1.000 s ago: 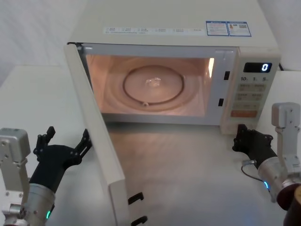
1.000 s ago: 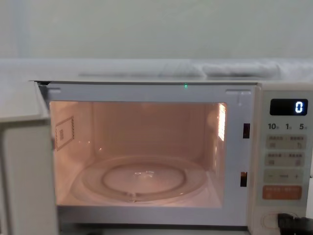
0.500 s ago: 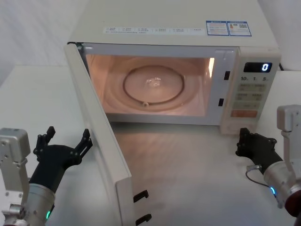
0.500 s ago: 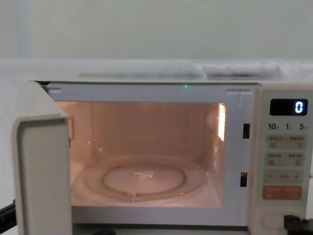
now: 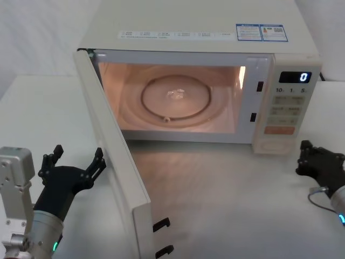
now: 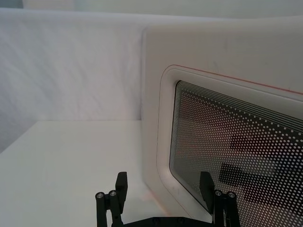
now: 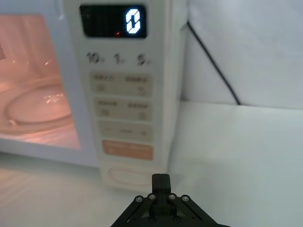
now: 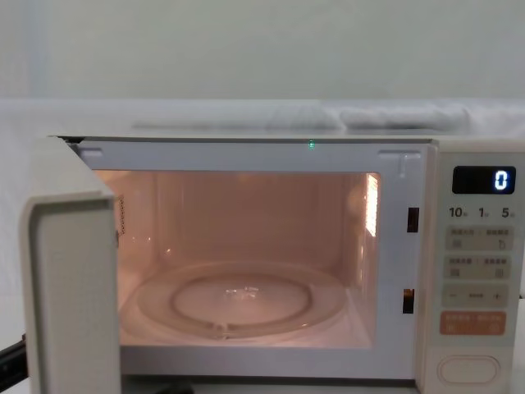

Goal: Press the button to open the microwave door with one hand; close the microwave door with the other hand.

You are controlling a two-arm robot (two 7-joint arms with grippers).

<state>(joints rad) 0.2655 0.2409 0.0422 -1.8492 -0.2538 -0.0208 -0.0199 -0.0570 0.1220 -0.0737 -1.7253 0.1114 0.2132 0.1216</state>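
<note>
Two grippers are at work around the microwave [image 5: 199,32], one on each side. The microwave door [image 5: 110,156] stands swung wide open toward the robot, hinged at the oven's left, and the lit cavity shows the glass turntable [image 5: 175,97] inside. The left gripper [image 5: 74,163] sits low on the table [image 5: 32,108] just outside the door, fingers spread wide with nothing between them; in the left wrist view its fingertips [image 6: 121,182] point at the door's outer face, close to the dotted window [image 6: 236,142], and whether they touch it I cannot tell. The right gripper [image 5: 318,162] hangs over the table at the right, in front of the keypad panel [image 5: 288,108] and apart from it. In the right wrist view its fingers [image 7: 161,182] are drawn together to a single tip, gripping nothing, and they point at the button [image 7: 130,175], the wide cream key at the bottom of the panel, beneath the orange key [image 7: 128,149]. The display [image 8: 484,180] reads 0.
</note>
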